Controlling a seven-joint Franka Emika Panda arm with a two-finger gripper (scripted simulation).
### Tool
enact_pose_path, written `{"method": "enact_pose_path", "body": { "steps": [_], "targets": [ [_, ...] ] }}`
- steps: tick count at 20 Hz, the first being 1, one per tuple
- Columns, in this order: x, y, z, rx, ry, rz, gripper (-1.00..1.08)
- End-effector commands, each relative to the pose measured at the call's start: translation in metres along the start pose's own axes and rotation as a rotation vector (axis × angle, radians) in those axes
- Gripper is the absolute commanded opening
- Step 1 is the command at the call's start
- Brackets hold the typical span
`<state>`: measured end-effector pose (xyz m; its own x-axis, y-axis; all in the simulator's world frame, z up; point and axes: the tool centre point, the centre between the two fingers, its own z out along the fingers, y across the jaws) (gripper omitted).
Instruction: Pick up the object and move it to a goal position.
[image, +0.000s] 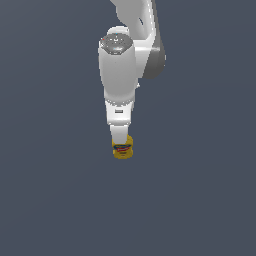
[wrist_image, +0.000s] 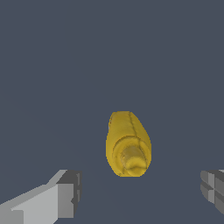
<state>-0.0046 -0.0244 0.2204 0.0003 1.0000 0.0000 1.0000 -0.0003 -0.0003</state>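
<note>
The floor (image: 55, 200) is flat and dark blue-grey, the same plain colour all over. One thing is on it: a small yellow bottle (image: 122, 149). In the exterior view the bottle is near the middle, with a blue and red label on its side. The wrist view looks down on the bottle (wrist_image: 127, 146) and shows its pointy top, with floor (wrist_image: 52, 65) all around it.
</note>
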Motion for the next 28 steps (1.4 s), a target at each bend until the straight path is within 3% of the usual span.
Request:
{"method": "enact_pose_path", "body": {
  "steps": [1, 17, 18, 28],
  "targets": [
    [0.0, 0.0, 0.001, 0.0, 0.0, 0.0, 1.0],
    [0.0, 0.0, 0.05, 0.0, 0.0, -0.004, 1.0],
    [0.0, 0.0, 0.05, 0.0, 0.0, -0.004, -1.0],
    [0.0, 0.0, 0.05, -0.001, 0.0, -0.004, -1.0]
  ]
}}
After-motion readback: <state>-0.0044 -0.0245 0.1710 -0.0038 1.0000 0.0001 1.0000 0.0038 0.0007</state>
